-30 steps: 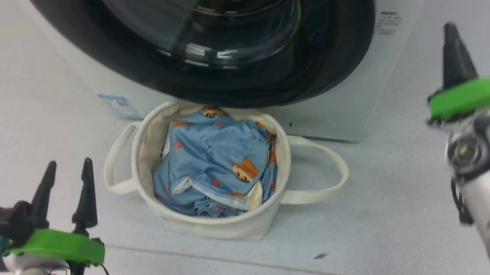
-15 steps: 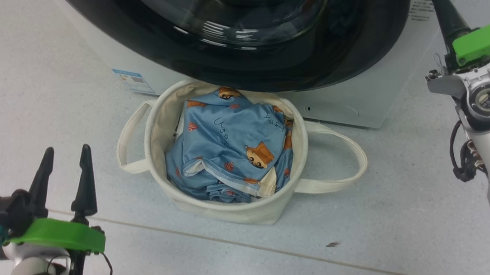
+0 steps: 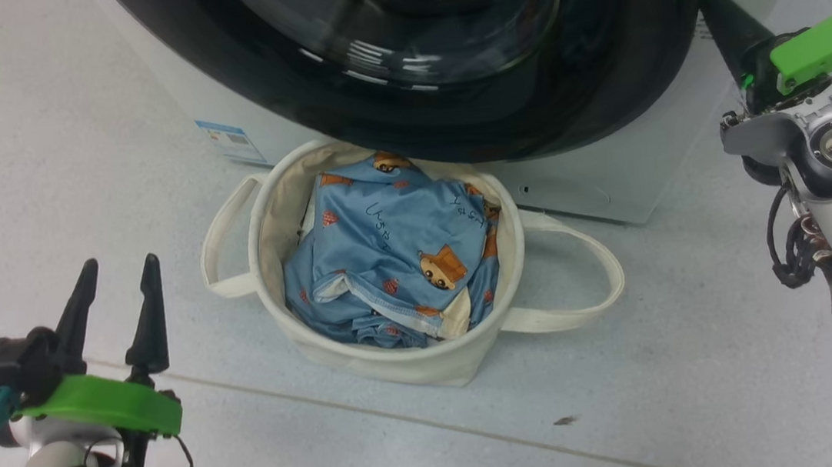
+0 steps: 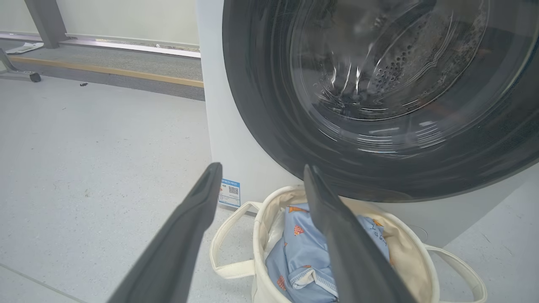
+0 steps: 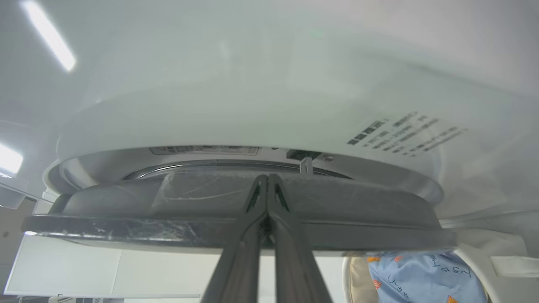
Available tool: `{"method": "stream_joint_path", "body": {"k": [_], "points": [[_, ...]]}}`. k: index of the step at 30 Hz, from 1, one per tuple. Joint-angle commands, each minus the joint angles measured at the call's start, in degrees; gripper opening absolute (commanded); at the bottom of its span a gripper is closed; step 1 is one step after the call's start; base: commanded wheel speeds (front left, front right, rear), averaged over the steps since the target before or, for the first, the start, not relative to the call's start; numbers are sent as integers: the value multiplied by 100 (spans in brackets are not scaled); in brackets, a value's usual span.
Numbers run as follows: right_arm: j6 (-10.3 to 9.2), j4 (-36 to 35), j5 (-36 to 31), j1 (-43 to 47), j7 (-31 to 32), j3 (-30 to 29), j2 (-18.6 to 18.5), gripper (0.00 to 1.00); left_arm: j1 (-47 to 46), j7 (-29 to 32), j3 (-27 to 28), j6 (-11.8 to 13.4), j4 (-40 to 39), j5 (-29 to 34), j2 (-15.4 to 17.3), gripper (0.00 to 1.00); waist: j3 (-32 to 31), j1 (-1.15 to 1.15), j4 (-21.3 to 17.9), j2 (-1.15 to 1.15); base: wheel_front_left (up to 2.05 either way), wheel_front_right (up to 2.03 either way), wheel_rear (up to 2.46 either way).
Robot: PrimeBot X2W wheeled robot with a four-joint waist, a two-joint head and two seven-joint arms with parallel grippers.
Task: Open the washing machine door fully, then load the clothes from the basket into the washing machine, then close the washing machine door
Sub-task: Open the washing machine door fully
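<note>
The big white front-loading washing machine stands on a pale grey floor, a small blue label low on its front and dark printed lettering on its panel near the door's edge. Its large round door, glossy black-rimmed with a bulging clear glass centre, hangs over the back rim of the small round cream canvas basket, which sits on the floor right against the machine, its two strap handles looped out to either side. The light blue garment printed with orange-brown cartoon animals lies crumpled inside the basket, so the door's lower rim shadows its far part. A dark speck lies on the floor in front. Compared with half a second ago, the right gripper has moved in from the white panel to the door's right rim, its tip now hidden behind the black edge in the head view; basket and garment lie as before, and the left gripper has barely shifted. The right fingers are pressed fully together with nothing between them, their tips at the door's edge; whether they touch it is unclear. The left fingers stand wide apart, empty, above the floor left of the basket.
</note>
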Motion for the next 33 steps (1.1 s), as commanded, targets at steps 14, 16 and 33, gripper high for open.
{"method": "stream_joint_path", "body": {"k": [14,16,33], "points": [[6,-302,443,339,990,298,-8,0,-11,-70,371,-61,41,151,219,100,-508,0,-243,0,0,0,0],[6,-380,313,310,719,213,-45,0,-22,-70,382,-66,32,151,214,100,-480,0,-241,0,0,0,0],[6,-102,168,-205,1022,546,10,0,-26,-70,560,-69,-29,246,-37,100,-339,0,-141,0,0,0,0]]}}
